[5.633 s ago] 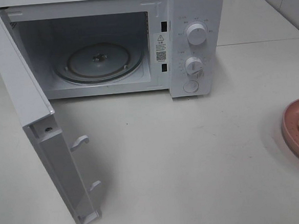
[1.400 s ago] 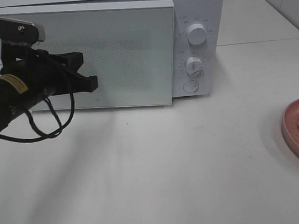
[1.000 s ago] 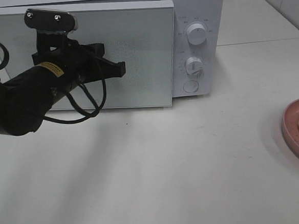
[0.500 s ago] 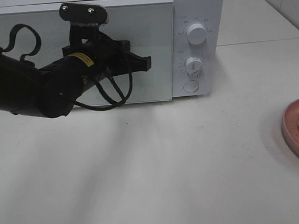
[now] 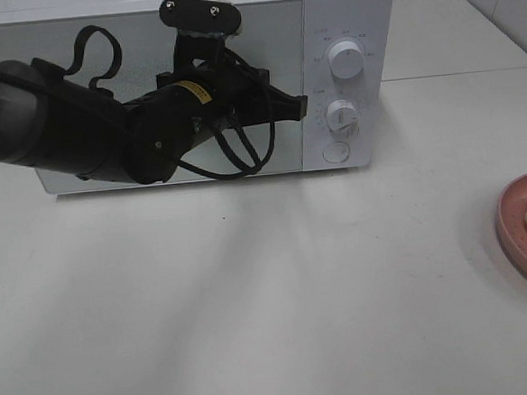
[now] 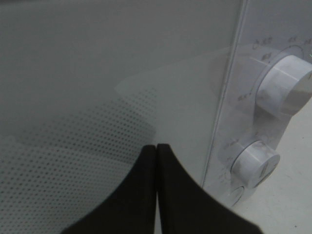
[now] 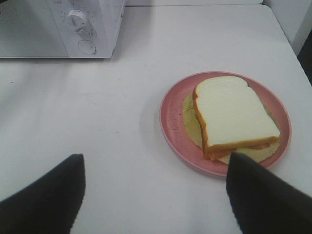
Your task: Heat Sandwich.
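One white box-shaped microwave oven (image 5: 183,85) stands at the back of the pale counter (image 5: 279,296), its frosted, dot-patterned door (image 5: 126,44) shut flush with the body. Across that door reaches the one black left arm (image 5: 69,130), coming in from the left edge of the high view and lying nearly level. It carries a small black camera bracket (image 5: 200,14) on top and loose black cable loops (image 5: 234,159) underneath. The left hand (image 5: 299,108) is closed, its two black fingers (image 6: 146,195) pressed together with only a thin seam between them. The tips sit at the door's right edge, next to the control panel; whether they touch the door cannot be told.

The control panel (image 5: 342,29) to the right of the door holds two round white knobs, an upper one (image 5: 346,61) and a lower one (image 5: 341,116), with one round white button (image 5: 336,152) below them.

Well apart to the right, at the counter's right edge, lies one round pink plate (image 7: 175,114). On it rests one sandwich (image 7: 234,114) of square white bread with tan crust, pale green lettuce and a red layer showing at its side. The right hand (image 7: 155,187) hovers near the plate with its jaws spread wide, holding nothing; one black finger (image 7: 258,195) shows just beside the plate's rim, the other (image 7: 46,192) over bare counter.
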`<state>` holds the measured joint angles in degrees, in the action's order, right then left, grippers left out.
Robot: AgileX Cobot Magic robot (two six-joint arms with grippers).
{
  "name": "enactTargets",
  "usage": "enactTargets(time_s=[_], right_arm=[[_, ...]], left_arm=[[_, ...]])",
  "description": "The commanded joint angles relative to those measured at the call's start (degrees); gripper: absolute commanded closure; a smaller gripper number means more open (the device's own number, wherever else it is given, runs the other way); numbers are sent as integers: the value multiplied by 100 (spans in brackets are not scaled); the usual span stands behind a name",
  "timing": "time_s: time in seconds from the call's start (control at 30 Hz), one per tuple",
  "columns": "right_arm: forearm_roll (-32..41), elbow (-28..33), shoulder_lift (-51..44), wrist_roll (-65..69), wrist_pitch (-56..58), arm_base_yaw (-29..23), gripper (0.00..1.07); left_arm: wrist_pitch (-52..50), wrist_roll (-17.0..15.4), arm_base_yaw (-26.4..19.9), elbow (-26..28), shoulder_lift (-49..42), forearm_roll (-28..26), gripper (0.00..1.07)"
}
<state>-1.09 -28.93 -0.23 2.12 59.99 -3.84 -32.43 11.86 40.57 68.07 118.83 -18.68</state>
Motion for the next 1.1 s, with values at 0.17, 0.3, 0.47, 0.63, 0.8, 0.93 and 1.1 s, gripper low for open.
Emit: enactTargets(time_s=[0.17,0.3,0.47,0.63,0.8,0.93,1.1], right_arm=[[6,11,-149,-63,-46,52,31],[6,11,-149,-63,-46,52,31],[6,11,-149,-63,-46,52,31],[6,11,-149,-63,-46,52,31],[6,11,-149,-63,-46,52,31],[6,11,-149,-63,-46,52,31],[6,11,-149,-63,-46,52,31]], left_arm=[[-613,6,-241,235,23,-590,106],[-607,6,-223,206,-23,-590,106],[-630,11,-132,-63,-229,-636,106],[-619,6,-97,-430,-527,-636,106],[-183,6,-103,-791,-945,-630,106],[395,6,-103,-1014,-1278,-625,106],[1043,6,-103,-1329,-1725,-550,87]])
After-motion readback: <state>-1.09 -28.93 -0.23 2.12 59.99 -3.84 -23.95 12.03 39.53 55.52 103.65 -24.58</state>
